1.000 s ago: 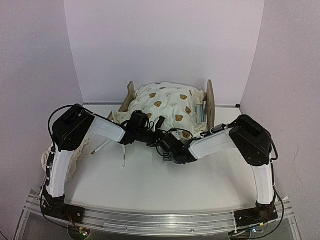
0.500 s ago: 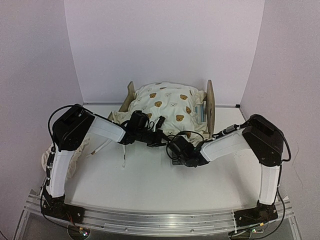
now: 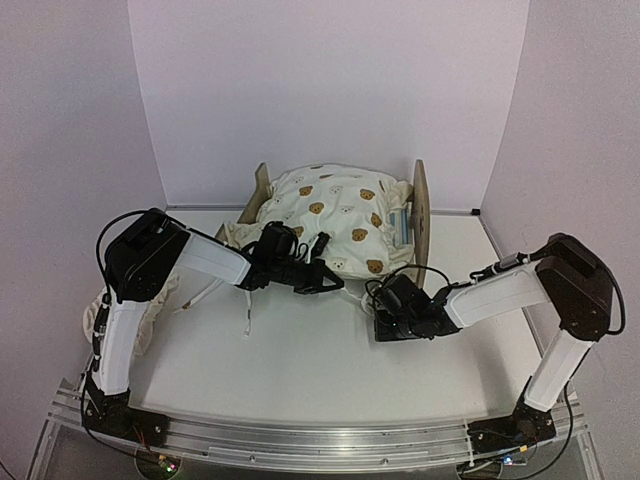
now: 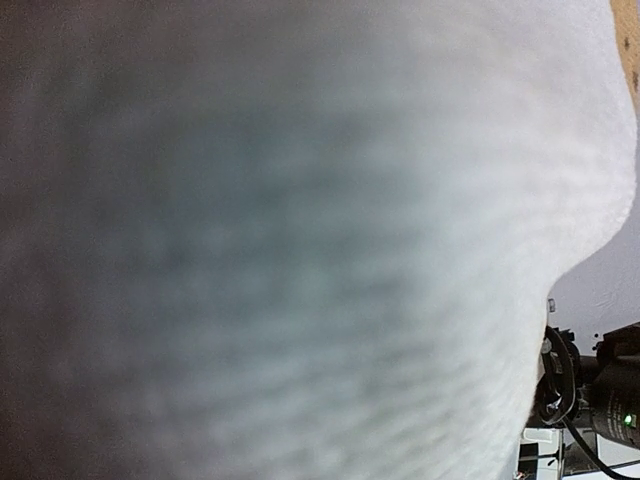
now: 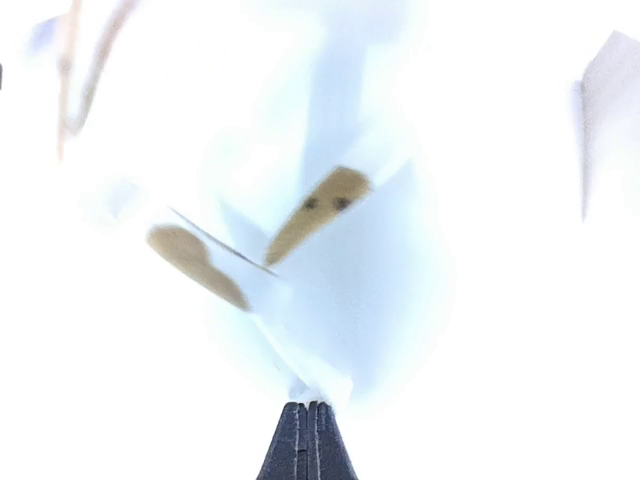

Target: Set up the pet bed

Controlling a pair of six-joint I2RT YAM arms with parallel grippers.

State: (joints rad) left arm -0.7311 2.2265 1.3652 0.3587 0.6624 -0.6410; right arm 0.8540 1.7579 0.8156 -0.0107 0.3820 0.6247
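Quilt (image 3: 335,215) of cream bear-print cloth covers the light plywood pet bed (image 3: 421,205); right tool (image 5: 308,410) pinches its tie (image 3: 355,293); left tool (image 3: 324,277), I cannot tell.

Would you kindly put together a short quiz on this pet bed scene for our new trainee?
1. True or false: the bear-print quilt lies neatly folded beside the pet bed.
2. What fills the left wrist view? A) pale fabric seen close up; B) a wooden rail; C) a pillow.
3. Which hand shows its fingertips pressed together in its own wrist view?
Key: 1 false, it is heaped on the bed; 2 A; 3 the right hand.
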